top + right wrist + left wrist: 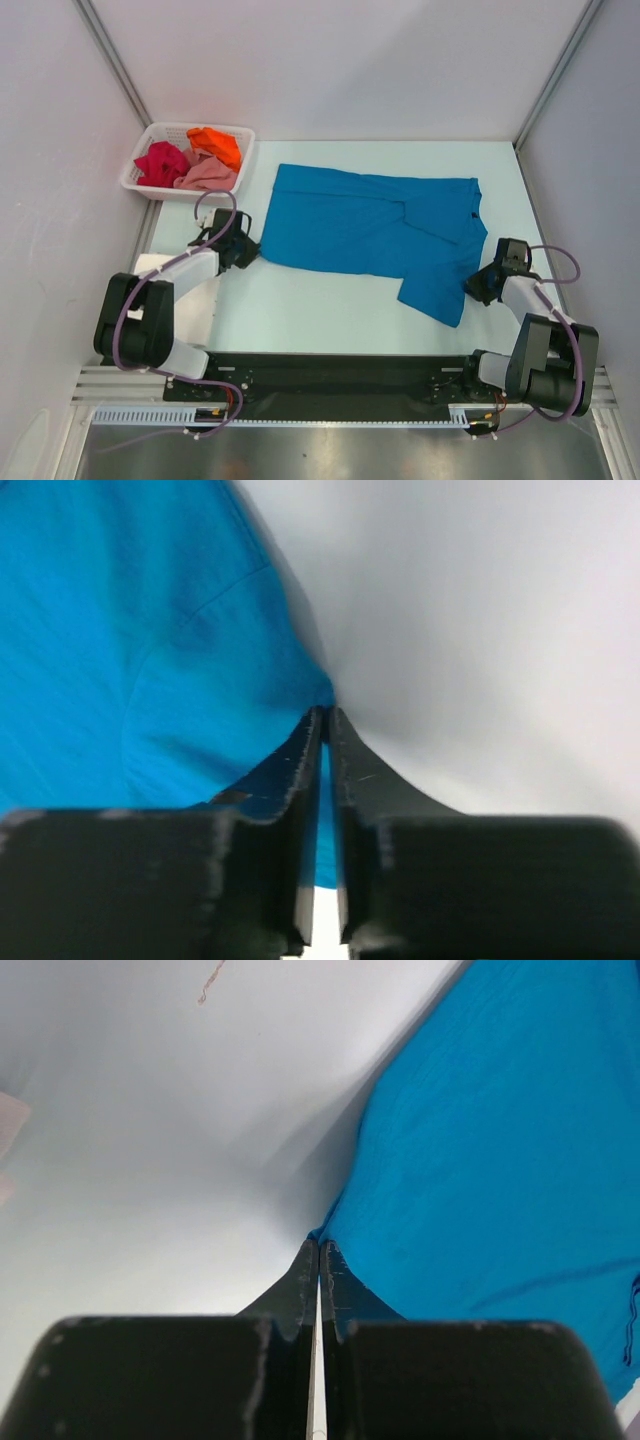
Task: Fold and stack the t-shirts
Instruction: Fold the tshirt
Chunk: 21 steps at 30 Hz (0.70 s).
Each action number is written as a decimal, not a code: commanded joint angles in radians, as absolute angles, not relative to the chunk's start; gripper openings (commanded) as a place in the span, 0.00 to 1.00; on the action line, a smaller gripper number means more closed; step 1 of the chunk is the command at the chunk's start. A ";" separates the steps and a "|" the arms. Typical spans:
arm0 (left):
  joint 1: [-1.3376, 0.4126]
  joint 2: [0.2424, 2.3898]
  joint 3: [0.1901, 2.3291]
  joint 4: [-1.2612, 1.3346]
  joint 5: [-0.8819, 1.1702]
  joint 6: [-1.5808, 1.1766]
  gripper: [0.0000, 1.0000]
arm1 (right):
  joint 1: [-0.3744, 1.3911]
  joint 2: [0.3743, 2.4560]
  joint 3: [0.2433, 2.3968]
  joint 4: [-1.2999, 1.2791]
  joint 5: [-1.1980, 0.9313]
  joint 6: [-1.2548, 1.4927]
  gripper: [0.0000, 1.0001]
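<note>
Showing an early stage of the task: the blue t-shirt (360, 225) is lying spread on the table (330, 310) between the two grippers, one sleeve apparently turned in over the chest, and no finished fold is showing. The left gripper (319, 1245) is pressing its fingers together on a corner of the cloth, the rest of the shirt running away to their right. The right gripper (327, 712) is pinching an edge of the same shirt, with a sliver of blue showing in the narrow slit between its fingers and the body of the shirt lying to their left.

Well beyond the left fingers, the basket (135, 180) is holding the crimson t-shirt (160, 160), orange t-shirt (215, 143) and pink t-shirt (207, 175), all crumpled and judged to be awaiting folding. No stack is visible.

A pale sheet (150, 265) behind the left fingers may be the white shirt, but this cannot be told. Both wrist views are blurring at close range, so the exact garment part being held is hard to make out.
</note>
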<state>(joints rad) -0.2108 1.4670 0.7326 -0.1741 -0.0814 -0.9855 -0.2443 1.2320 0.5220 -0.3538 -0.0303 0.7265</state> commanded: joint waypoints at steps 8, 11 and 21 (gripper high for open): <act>-0.202 1.405 0.741 -0.169 -0.092 -0.950 0.00 | -0.271 1.151 0.520 -0.440 -0.002 0.687 0.00; -0.202 1.379 0.735 -0.167 -0.091 -0.937 0.00 | -0.282 1.092 0.540 -0.480 -0.002 0.660 0.00; -0.202 1.342 0.739 -0.149 -0.066 -0.914 0.00 | -0.285 1.049 0.594 -0.468 -0.058 0.569 0.00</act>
<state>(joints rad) -0.2108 1.3762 0.7322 -0.1730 -0.0738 -0.9550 -0.2794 1.0386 0.5423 -0.4717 -0.0368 0.6273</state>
